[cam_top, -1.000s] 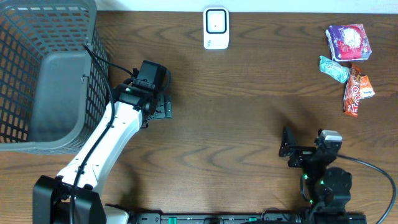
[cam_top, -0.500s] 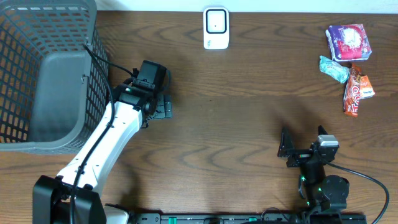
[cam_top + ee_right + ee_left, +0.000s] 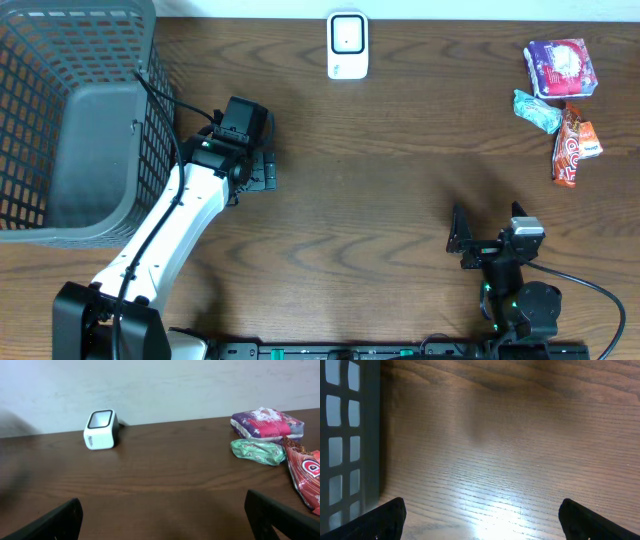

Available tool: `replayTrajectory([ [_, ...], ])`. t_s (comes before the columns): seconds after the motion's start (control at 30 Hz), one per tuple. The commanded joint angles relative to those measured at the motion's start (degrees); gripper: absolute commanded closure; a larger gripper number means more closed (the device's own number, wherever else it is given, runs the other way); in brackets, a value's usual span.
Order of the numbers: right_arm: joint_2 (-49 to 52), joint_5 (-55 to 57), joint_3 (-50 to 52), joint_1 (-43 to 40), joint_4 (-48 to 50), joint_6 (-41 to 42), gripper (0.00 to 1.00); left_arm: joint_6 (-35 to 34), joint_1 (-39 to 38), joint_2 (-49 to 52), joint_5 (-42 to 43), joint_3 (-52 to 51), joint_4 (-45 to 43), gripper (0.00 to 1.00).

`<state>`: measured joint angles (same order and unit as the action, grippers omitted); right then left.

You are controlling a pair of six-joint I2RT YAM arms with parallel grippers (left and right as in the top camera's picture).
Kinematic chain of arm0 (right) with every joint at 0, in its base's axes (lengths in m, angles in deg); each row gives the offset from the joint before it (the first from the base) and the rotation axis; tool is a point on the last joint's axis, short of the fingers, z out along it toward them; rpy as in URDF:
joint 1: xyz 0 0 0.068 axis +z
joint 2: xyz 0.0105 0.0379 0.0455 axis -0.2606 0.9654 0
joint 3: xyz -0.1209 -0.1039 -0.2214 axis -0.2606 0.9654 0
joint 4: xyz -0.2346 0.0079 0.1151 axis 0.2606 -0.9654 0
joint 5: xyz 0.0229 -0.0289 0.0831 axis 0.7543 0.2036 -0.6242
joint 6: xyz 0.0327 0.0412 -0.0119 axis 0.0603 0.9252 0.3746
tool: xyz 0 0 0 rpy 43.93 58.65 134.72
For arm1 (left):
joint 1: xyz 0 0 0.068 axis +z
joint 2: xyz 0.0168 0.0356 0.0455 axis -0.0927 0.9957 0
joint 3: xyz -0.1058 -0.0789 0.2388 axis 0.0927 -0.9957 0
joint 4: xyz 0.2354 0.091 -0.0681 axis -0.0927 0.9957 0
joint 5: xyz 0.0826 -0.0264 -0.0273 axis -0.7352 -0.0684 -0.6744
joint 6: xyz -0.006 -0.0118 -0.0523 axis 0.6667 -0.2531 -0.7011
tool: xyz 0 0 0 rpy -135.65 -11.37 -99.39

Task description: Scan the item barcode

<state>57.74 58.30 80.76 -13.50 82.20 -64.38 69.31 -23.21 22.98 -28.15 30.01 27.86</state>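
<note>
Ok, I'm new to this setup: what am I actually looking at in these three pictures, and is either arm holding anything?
You have two robot arms at a wooden table. The wide picture looks straight down from above. The other two come from a camera on each wrist, with that arm's own dark fingertips in the bottom corners. The left tool is beside a grey mesh basket. The right tool is near the front edge, facing the far side. Both are open and hold nothing. At the table's far edge stands a white scanner. On the far right lie a purple-pink packet, a green packet and an orange-red packet.
</note>
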Motion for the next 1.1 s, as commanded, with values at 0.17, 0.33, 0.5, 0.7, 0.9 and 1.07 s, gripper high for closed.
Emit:
replayTrajectory([
  [0.17,-0.5,-0.3,0.4,-0.1,0.2,-1.0,0.01,0.1,0.1,0.2,-1.1,-0.3,0.0,0.02],
  [0.33,-0.5,-0.3,0.4,-0.1,0.2,-1.0,0.01,0.1,0.1,0.2,-1.1,-0.3,0.0,0.02],
  [0.5,-0.5,-0.3,0.4,-0.1,0.2,-1.0,0.01,0.1,0.3,0.2,-4.8,-0.3,0.2,0.02],
  [0.7,-0.5,-0.3,0.4,-0.1,0.2,-0.9,0.01,1.4,0.5,-2.8,-4.8,-0.7,-0.4,0.02],
  [0.9,-0.5,-0.3,0.4,-0.1,0.2,-1.0,0.01,1.8,0.6,-15.8,-2.9,-10.8,-13.3,0.02],
  [1.07,-0.5,-0.3,0.4,-0.1,0.2,-1.0,0.01,9.4,3.1,-30.4,7.2,-28.3,-33.7,0.02],
])
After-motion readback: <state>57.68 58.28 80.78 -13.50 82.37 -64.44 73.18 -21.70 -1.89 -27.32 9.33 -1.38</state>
